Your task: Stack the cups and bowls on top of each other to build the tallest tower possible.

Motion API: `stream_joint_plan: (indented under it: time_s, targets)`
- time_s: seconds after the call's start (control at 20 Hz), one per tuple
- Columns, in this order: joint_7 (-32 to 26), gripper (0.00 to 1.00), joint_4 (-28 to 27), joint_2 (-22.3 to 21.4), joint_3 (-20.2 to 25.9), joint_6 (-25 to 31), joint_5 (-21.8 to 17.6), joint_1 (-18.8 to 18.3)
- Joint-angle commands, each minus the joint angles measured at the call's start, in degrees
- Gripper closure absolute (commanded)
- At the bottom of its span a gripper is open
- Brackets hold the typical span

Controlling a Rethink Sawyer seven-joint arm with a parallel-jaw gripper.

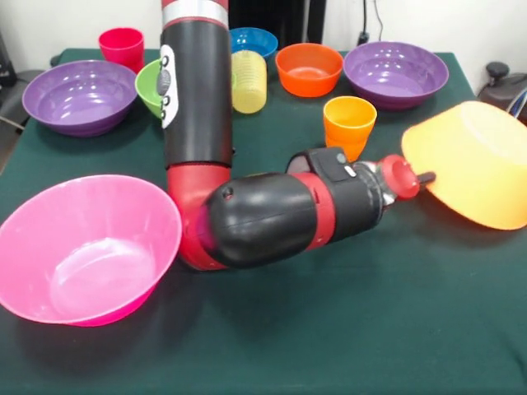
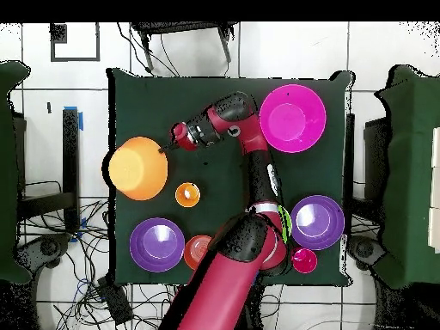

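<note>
My gripper [image 1: 426, 177] is at the right, shut on the rim of the large orange bowl [image 1: 476, 162], which it holds tilted, bottom up, just above the table. In the overhead view the gripper [image 2: 161, 149] meets this bowl [image 2: 137, 168] at the table's left. The large pink bowl [image 1: 82, 247] sits upright at the front left. The orange cup [image 1: 349, 123] stands just behind my wrist. At the back are two purple bowls [image 1: 80, 95] [image 1: 395, 72], the orange-red bowl [image 1: 309, 68], the blue bowl [image 1: 254, 39], the yellow cup [image 1: 249, 81] and the red cup [image 1: 121, 45]. The green bowl [image 1: 148, 86] is partly hidden by the arm.
My arm [image 1: 272, 218] lies low across the middle of the green table [image 1: 329, 329], elbow near the pink bowl. Dark chairs stand at both sides of the table in the overhead view [image 2: 404, 172].
</note>
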Motion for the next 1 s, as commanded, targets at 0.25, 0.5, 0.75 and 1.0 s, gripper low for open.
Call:
stream_joint_plan:
  time_s: [0.25, 0.5, 0.75, 1.0]
  targets:
    - [-1.3, 1.00, -7.8, 9.5, -8.1, -4.1, -10.7, -1.5]
    - [-2.7, 0.00, -8.6, 9.3, -7.7, -3.3, -12.4, -1.4]
    - [-1.8, 0.00, -8.8, 9.1, -7.5, -4.5, -12.5, -1.3]
    - [-1.1, 0.00, -6.5, 7.5, -8.9, -9.2, -11.5, -1.8]
